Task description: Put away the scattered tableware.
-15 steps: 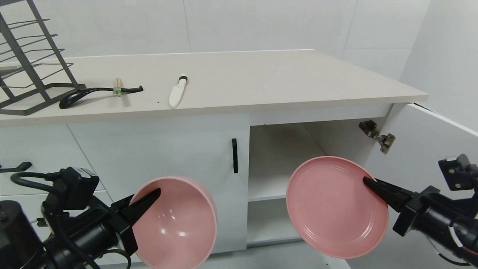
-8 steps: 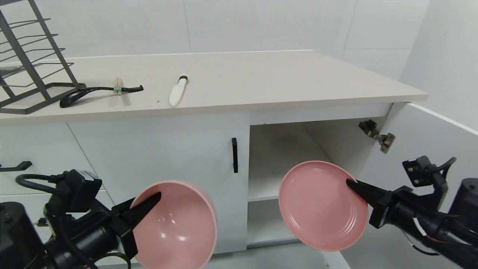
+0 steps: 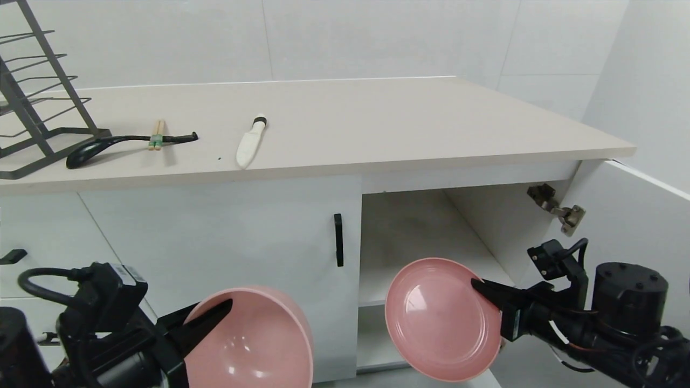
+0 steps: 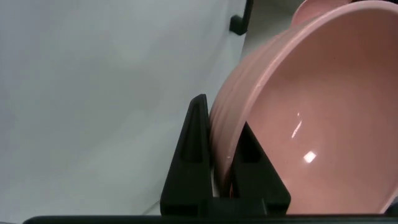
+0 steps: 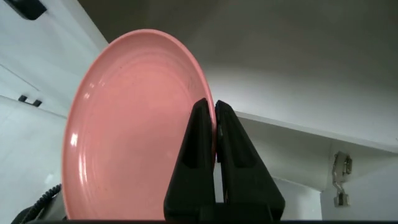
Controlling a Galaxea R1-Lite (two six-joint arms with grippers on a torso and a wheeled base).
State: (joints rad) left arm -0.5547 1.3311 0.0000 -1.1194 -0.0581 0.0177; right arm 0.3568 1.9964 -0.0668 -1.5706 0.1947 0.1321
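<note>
The plate (image 3: pixel 437 323) is clamped by its rim in the right hand (image 3: pixel 475 284) before the open cabinet (image 3: pixel 415 237). The bowl (image 3: pixel 259 345) is clamped likewise in the left hand (image 3: pixel 227 305). Both are judged light, stiff and slippery.

The bowl (image 3: pixel 259 345) is left of the plate (image 3: pixel 436 323), both before the cabinet (image 3: pixel 215 237).
</note>
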